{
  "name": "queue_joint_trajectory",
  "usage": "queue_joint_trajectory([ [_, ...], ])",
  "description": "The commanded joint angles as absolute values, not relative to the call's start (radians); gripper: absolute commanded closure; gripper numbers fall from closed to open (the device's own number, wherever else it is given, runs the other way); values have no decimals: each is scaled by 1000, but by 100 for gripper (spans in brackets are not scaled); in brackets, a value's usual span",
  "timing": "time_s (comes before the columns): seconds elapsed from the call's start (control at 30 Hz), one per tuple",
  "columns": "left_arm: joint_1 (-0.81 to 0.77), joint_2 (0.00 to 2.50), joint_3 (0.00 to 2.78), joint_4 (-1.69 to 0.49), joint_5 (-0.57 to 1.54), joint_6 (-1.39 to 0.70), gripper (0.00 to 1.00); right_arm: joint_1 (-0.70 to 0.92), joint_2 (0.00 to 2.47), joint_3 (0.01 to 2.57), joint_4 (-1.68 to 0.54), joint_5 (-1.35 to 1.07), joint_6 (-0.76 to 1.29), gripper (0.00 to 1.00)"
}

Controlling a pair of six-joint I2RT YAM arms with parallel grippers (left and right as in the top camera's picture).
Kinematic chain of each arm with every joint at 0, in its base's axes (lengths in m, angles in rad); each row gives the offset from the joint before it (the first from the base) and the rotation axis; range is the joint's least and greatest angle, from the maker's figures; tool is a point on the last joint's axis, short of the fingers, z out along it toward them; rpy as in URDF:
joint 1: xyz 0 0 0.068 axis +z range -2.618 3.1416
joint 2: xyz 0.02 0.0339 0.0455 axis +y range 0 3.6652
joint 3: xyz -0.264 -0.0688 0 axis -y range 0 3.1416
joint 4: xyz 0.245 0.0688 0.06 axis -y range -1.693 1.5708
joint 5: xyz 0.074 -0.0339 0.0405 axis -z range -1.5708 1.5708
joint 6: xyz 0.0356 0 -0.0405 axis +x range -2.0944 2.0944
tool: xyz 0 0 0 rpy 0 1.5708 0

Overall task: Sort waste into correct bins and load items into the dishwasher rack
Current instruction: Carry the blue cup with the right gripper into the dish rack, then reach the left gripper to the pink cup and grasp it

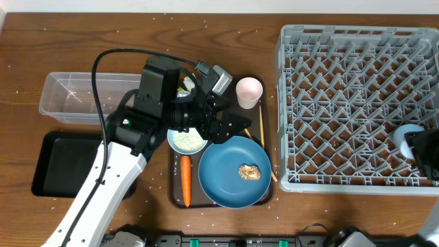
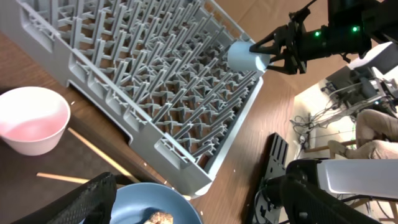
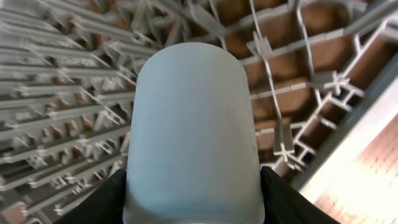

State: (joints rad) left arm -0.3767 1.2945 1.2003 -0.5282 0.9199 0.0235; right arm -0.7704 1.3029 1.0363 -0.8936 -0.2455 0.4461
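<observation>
Right end effector: clamped on the light blue cup, above the right edge of the rack; we judge the cup is not set down yet.
Left end effector: fingers apart and empty, over the brown tray.
Left to load: pink cup, bowl, plate, chopsticks, all on this tray.
Waste left: carrot, food lump, rice in the bowl.
Bins: tub and black tray; we see nothing inside them.
Progress: we think the task is only beginning.

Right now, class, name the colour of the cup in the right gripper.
The cup is light blue, clearest in the right wrist view.
</observation>
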Motion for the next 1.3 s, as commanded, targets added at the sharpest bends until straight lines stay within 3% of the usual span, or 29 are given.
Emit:
queue_joint_trajectory([
  [0.0, -376, 1282, 1208, -538, 899, 26, 15, -780, 1340, 1047, -912, -232, 466, 44],
  [0.07, -376, 1282, 1208, -539, 899, 26, 15, -780, 1355, 1047, -913, -228, 463, 28],
  [0.13, -376, 1282, 1208, -538, 888, 26, 15, -780, 1358, 1047, -907, -229, 463, 20],
  [0.33, -378, 1287, 1208, -538, 671, 26, 15, -778, 1326, 1069, -887, -454, 353, 18],
  [0.5, -397, 1335, 1208, -536, 397, 25, 15, -754, 1229, 1072, -897, -690, 249, 26],
  [0.73, -430, 1435, 1208, -505, 384, -4, 17, -640, 1176, 1063, -1005, -343, 295, 58],
  [0.9, -442, 1487, 1208, -435, 353, -4, 29, -590, 1196, 1044, -1016, -343, 294, 58],
  [1.07, -443, 1602, 1208, -308, 256, -6, 29, -581, 1196, 1044, -994, -468, 260, 50],
  [1.27, -443, 1760, 1208, -63, 252, -109, 29, -581, 1196, 1044, -1015, -472, 249, 48],
])
